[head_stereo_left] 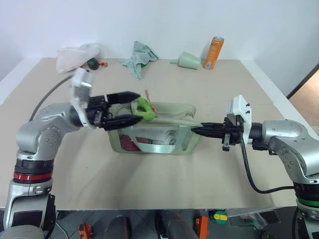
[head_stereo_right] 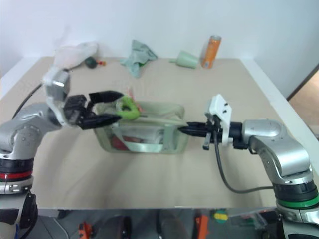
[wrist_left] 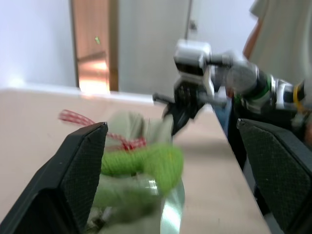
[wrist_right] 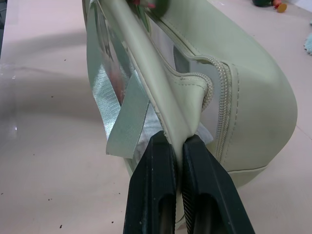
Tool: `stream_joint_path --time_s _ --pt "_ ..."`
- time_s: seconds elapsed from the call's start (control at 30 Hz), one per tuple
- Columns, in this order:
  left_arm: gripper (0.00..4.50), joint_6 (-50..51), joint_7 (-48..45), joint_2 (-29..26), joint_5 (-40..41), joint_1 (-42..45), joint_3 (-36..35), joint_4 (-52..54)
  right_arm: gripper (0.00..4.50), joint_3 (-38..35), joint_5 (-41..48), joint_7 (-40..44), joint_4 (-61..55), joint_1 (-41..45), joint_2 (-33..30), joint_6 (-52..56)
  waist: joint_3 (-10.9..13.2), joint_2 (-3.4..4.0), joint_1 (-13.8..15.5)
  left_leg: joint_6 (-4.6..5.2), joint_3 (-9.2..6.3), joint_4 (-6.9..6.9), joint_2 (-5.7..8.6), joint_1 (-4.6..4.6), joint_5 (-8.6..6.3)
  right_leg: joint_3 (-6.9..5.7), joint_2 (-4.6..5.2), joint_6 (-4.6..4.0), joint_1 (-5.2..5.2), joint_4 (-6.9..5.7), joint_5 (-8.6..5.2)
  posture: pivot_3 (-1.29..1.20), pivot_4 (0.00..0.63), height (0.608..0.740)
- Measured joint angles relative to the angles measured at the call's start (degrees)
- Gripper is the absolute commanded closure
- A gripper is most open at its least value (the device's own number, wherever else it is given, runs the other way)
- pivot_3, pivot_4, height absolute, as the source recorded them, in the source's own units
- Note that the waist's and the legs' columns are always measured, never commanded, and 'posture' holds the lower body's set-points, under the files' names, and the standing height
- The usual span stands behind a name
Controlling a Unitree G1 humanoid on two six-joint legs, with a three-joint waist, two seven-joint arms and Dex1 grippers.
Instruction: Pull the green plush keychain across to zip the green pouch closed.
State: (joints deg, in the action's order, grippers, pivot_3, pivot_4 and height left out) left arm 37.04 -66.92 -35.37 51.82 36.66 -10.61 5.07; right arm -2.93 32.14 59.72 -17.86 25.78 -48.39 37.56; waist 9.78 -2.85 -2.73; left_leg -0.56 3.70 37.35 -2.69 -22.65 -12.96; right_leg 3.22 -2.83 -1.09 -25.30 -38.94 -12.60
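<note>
My left gripper (head_stereo_left: 135, 106) gapes around the keychain (head_stereo_left: 143, 108); my right gripper (wrist_right: 176, 146) pinches the pouch (head_stereo_left: 164, 130), lying lengthwise between them.

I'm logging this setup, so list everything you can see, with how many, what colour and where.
green pouch: one, pale sage, table centre.
green plush keychain: one, lime, on the pouch's left end.
cloth: one, teal, far edge.
cone-shaped object: one, pale green, far edge.
can: one, orange, beside the cone.
plastic bag: one, whitish, far left corner.
small ball: one, dark green, by the bag.
table: one, beige.
left pincer: open around the keychain.
right pincer: shut on the pouch's right end.
</note>
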Motion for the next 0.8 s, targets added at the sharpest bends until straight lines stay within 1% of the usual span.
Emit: stream_joint_path --time_s 0.07,0.13,0.17,0.23,0.3,0.37,0.43,0.67,0.7,0.8 --pt "0.03 1.73 1.78 -0.53 3.5 0.22 -3.94 0.0 4.5 0.17 -0.01 -0.01 0.02 0.12 0.03 -0.01 0.0 0.0 -0.01 0.0 -0.02 0.0 -0.02 0.0 0.0 -0.03 -0.02 0.0 0.0 0.0 0.0 0.0 0.15 0.74" --pt "0.03 2.28 2.4 -2.97 4.67 -0.42 -6.53 0.15 4.5 0.35 -0.01 -0.01 0.04 0.27 0.12 -0.01 0.0 0.0 -0.08 0.0 -0.01 -0.01 -0.04 0.02 0.0 -0.02 -0.05 0.0 0.0 0.0 0.0 0.0 0.15 0.74" --pt "0.03 2.12 2.22 -4.77 4.33 -1.79 -7.48 0.3 4.5 0.44 0.0 0.01 0.06 0.34 0.18 -0.02 0.0 0.01 -0.13 0.0 0.03 -0.08 -0.03 0.1 0.0 0.03 -0.05 -0.02 0.02 0.0 -0.01 0.0 0.15 0.74" --pt "0.03 1.17 0.35 -8.61 1.43 -7.14 -7.53 0.98 4.5 0.58 -0.02 0.04 0.11 0.47 0.31 -0.05 -0.01 0.02 -0.2 -0.01 0.08 -0.19 -0.01 0.19 0.0 0.08 -0.01 -0.08 0.04 0.0 -0.05 0.0 0.15 0.74" --pt "0.03 -0.76 -2.23 -11.04 -2.85 -13.72 -5.56 1.11 4.5 0.54 -0.1 0.04 0.23 0.53 0.31 -0.1 0.0 0.0 -0.08 -0.02 0.07 -0.21 -0.02 0.18 0.01 0.03 0.01 -0.14 0.02 0.0 -0.09 0.0 0.15 0.74" --pt "0.03 -2.42 -3.82 -11.3 -6.08 -17.36 -3.44 1.11 4.5 0.51 -0.3 0.07 0.46 0.65 0.32 -0.14 0.0 -0.01 0.0 -0.02 0.06 -0.2 -0.01 0.15 0.01 0.0 0.05 -0.17 0.01 0.0 -0.1 0.0 0.15 0.74" --pt "0.03 -3.45 -4.08 -11.16 -7.76 -18.51 -2.21 1.11 4.5 0.56 -0.38 0.14 0.73 0.85 0.33 -0.16 0.02 -0.04 0.03 -0.02 0.06 -0.17 -0.01 0.13 0.01 0.0 0.06 -0.17 0.0 0.0 -0.1 0.0 0.15 0.74" --pt "0.03 -4.21 -2.11 -7.36 -9.16 -17.52 -0.08 0.29 4.5 0.71 -0.34 0.32 0.78 1.1 0.42 -0.13 0.02 -0.03 -0.03 -0.02 0.09 -0.21 -0.02 0.14 0.0 0.01 0.02 -0.16 -0.02 0.0 -0.09 0.0 0.15 0.74" --pt "0.55 -4.23 -1.96 -6.74 -9.46 -16.99 0.38 -0.21 4.5 0.68 -0.32 0.3 0.78 1.1 0.41 -0.05 0.02 -0.03 0.0 -0.02 0.07 -0.24 -0.01 0.14 0.0 0.0 0.02 -0.17 -0.02 0.0 -0.1 0.0 0.15 0.74" --pt "1.49 -3.99 -1.87 -5.85 -9.68 -16.17 1.42 -0.7 4.5 0.67 -0.23 0.21 0.73 1.06 0.41 0.09 0.02 -0.03 -0.05 -0.02 0.07 -0.28 -0.02 0.14 0.0 0.02 0.01 -0.17 -0.03 0.0 -0.1 0.0 0.15 0.74"
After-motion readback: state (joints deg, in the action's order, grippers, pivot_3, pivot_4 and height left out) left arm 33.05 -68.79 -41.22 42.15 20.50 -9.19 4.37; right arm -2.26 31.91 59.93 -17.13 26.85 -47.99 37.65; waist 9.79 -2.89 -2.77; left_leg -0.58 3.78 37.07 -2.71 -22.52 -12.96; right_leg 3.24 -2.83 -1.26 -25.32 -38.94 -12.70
